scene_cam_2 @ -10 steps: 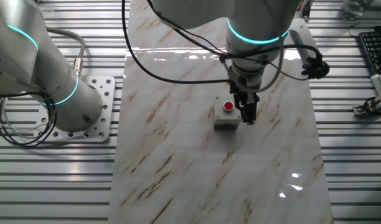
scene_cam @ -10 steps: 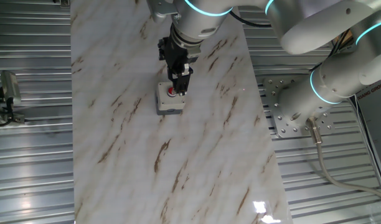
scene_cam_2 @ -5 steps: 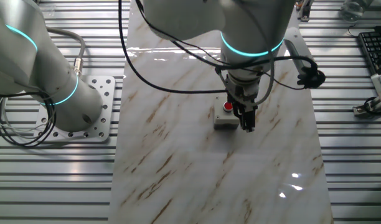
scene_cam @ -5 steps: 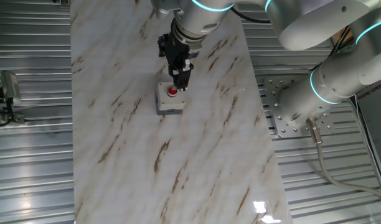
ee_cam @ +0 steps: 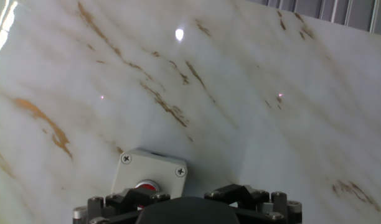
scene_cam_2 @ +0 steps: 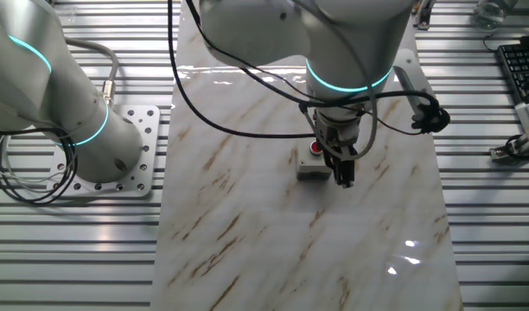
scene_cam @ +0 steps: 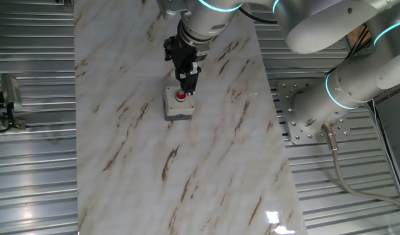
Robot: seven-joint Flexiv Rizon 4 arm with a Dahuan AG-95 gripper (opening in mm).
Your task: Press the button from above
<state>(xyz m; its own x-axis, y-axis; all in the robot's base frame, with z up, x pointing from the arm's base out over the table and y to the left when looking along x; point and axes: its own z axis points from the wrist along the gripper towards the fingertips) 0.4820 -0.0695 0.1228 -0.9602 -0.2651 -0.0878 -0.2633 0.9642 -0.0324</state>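
Note:
The red button sits in the top of a small light-grey square box on the marble board. My gripper points down with its tips just above and beside the button's far right side. In the other fixed view the gripper hangs in front of the box's right side and partly hides the button. In the hand view the box and button lie at the bottom left, just ahead of the black hand housing. Parts of the fingers show along the bottom edge there.
The marble board lies on a slatted metal table. The arm's base plate is to the right. A keyboard and a small clamp lie at the far right in the other fixed view.
The gripper has shifted a little across the box, uncovering more of the red button in one fixed view. The box has not moved.

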